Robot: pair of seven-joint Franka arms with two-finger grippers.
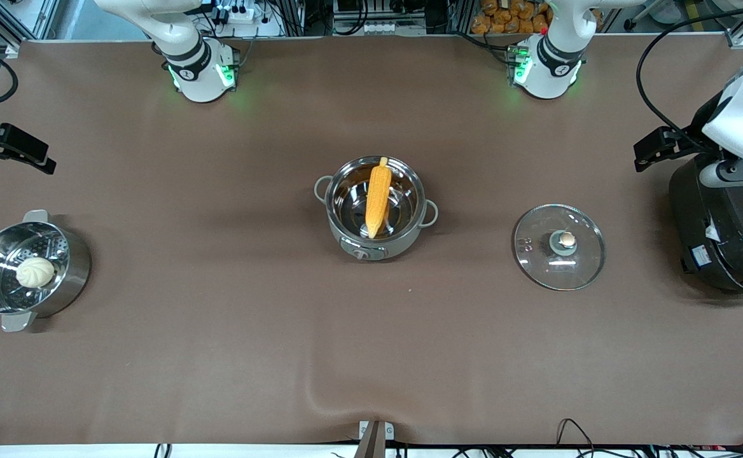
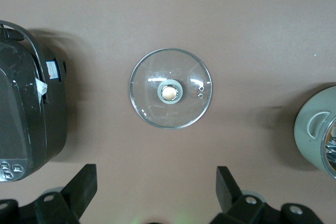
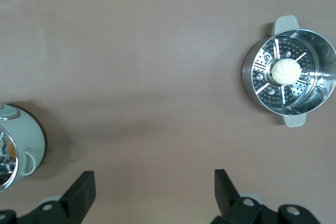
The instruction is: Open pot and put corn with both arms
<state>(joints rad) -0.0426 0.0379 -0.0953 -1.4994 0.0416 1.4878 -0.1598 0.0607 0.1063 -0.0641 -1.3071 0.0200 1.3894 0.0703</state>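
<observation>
The steel pot (image 1: 376, 207) stands open at the table's middle, knob toward the front camera. The yellow corn (image 1: 378, 197) lies in it, leaning on the rim. The clear glass lid (image 1: 560, 247) lies flat on the table toward the left arm's end. My left gripper (image 1: 648, 152) is up in the air at that end, open and empty; in the left wrist view its gripper (image 2: 156, 174) is over the table beside the lid (image 2: 171, 88), with the pot's edge (image 2: 315, 135) in view. My right gripper (image 1: 46, 159) is up at the right arm's end, open and empty (image 3: 155, 179); the pot's edge (image 3: 21, 145) shows there.
A steel steamer pot (image 1: 72, 261) with a white bun (image 1: 35, 271) stands at the right arm's end, also in the right wrist view (image 3: 249, 77). A big black cooker (image 1: 728, 222) stands at the left arm's end, beside the lid (image 2: 26, 114).
</observation>
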